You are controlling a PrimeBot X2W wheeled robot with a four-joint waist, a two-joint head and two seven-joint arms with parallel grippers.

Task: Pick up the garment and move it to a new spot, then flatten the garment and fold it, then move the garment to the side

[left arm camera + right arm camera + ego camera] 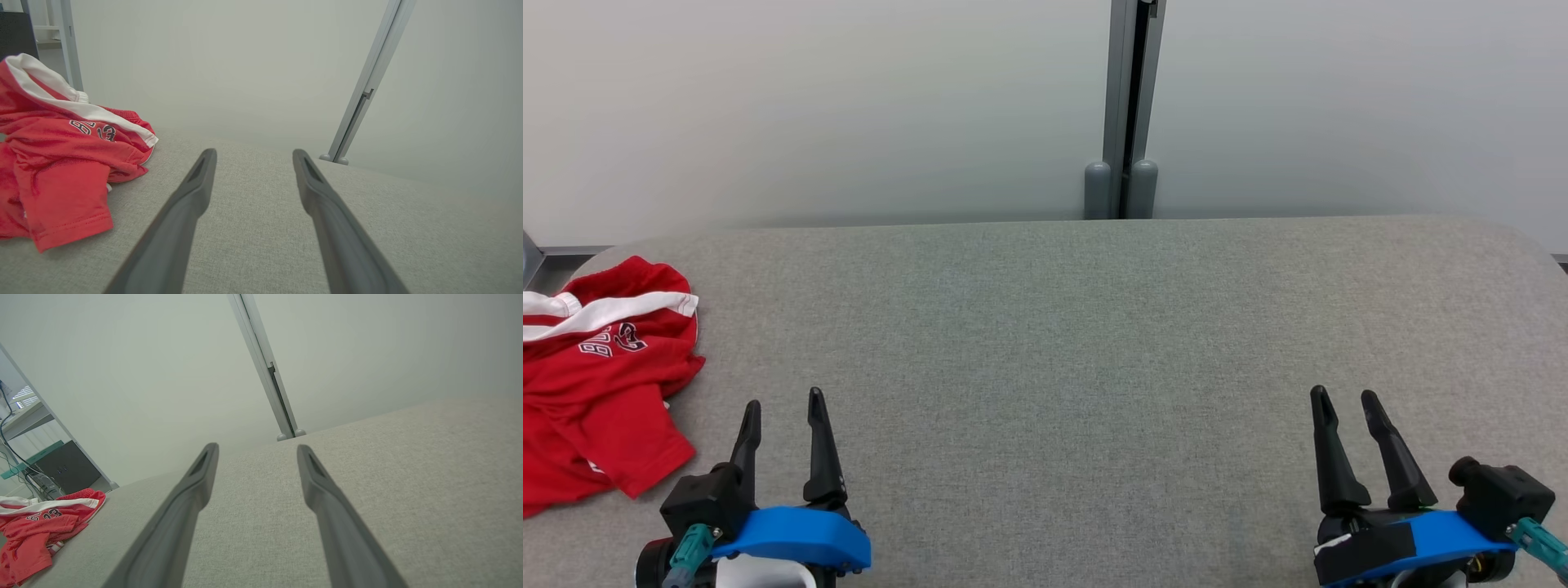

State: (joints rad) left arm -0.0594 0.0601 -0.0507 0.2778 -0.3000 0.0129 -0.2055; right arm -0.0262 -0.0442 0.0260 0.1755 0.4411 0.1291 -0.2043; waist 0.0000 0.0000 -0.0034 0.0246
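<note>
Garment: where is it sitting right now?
In the head view the red garment lies crumpled at the left edge of the grey surface, just left of the left gripper.

Grey desk point(1062, 343) is lying open from ten to three o'clock; a crumpled red garment point(596, 384) is crowding nine o'clock.
</note>
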